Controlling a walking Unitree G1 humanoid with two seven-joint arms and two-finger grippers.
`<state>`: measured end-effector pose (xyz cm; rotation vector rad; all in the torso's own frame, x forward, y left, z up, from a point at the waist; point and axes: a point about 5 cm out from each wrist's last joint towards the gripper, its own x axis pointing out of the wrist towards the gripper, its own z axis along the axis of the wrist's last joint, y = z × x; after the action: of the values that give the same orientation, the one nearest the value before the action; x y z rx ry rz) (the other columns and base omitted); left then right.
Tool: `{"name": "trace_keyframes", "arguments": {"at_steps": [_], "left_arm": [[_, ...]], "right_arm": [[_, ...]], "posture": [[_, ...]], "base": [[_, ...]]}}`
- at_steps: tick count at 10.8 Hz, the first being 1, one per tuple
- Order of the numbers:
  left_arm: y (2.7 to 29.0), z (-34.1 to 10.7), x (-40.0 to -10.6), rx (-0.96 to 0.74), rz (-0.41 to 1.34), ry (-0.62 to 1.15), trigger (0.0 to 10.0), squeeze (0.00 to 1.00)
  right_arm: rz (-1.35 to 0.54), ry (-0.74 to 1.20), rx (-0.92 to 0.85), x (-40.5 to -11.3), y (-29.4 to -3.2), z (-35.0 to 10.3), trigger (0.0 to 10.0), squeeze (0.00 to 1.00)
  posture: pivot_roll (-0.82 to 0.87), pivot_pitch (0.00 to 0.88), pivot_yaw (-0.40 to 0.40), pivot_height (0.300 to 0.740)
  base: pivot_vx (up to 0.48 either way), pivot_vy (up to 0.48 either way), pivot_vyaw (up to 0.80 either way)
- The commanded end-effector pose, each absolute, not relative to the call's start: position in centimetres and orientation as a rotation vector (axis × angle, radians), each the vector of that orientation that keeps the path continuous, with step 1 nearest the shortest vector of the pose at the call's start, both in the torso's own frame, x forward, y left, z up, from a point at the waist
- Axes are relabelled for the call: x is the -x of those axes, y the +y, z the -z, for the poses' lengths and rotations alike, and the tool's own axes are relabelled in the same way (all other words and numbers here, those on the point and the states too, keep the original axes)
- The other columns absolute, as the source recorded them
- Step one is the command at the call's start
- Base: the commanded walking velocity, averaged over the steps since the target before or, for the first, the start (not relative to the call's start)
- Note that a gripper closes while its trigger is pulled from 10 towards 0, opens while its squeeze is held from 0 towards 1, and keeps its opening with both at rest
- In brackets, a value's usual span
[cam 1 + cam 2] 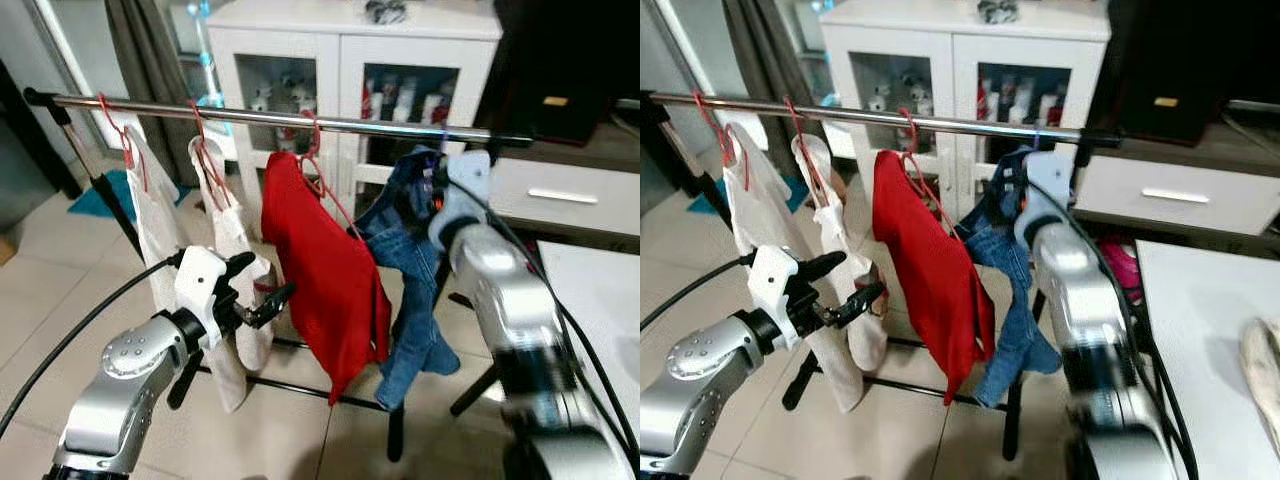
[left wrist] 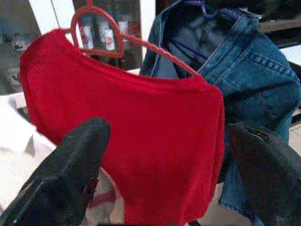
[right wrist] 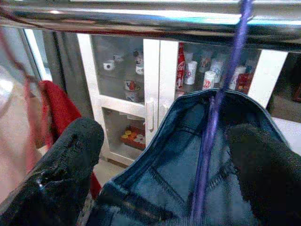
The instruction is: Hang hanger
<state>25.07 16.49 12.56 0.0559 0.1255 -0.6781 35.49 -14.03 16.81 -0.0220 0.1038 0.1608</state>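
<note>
Purple hanger (image 3: 214, 117): hooked over the metal rail (image 1: 300, 118), carrying blue jeans (image 1: 410, 250) at the rail's right end. Right gripper (image 3: 164, 155): raised just below the rail, fingers spread either side of the hanger, clasping nothing. Red shirt (image 1: 325, 270) on red hanger (image 2: 101, 28), beside the jeans. Left gripper (image 1: 262, 290): fingers parted, empty, near the shirt. Two white garments (image 1: 190, 230) further left. White cabinet (image 1: 350, 70) behind.

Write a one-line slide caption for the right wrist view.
Right gripper open around the purple hanger carrying blue jeans, its hook over the metal rail.
</note>
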Motion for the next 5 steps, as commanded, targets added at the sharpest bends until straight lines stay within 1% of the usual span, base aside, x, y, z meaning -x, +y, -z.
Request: {"name": "trace_keyframes", "arguments": {"at_steps": [1,2,3,4,5], "left_arm": [[16.6,-13.1,-25.0,-0.068,0.691,0.106,10.0,0.65],[16.6,-13.1,-24.9,-0.072,0.698,0.109,10.0,0.65],[16.6,-13.1,-24.8,-0.075,0.701,0.112,10.0,0.65],[16.6,-13.1,-24.6,-0.076,0.706,0.114,10.0,0.65],[16.6,-13.1,-24.5,-0.075,0.709,0.117,10.0,0.65]], "right_arm": [[-0.122,0.112,0.019,-36.4,-14.4,-17.0,10.0,0.46],[-0.075,0.136,0.060,-37.3,-14.9,-16.9,10.0,0.00],[-0.021,0.156,0.098,-37.8,-15.5,-16.8,10.0,0.00],[0.020,0.155,0.098,-38.2,-15.9,-17.1,10.0,0.00],[0.016,0.148,0.093,-38.4,-15.8,-17.3,10.0,0.00]], "posture": [[0.04,0.000,0.038,0.740],[0.05,0.000,0.038,0.740],[0.05,0.000,0.037,0.740],[0.06,0.000,0.033,0.740],[0.06,0.000,0.033,0.740]], "base": [[0.000,0.000,0.00],[0.000,0.000,0.00],[0.000,0.000,0.00],[0.000,0.000,0.00],[0.000,0.000,0.00]]}}
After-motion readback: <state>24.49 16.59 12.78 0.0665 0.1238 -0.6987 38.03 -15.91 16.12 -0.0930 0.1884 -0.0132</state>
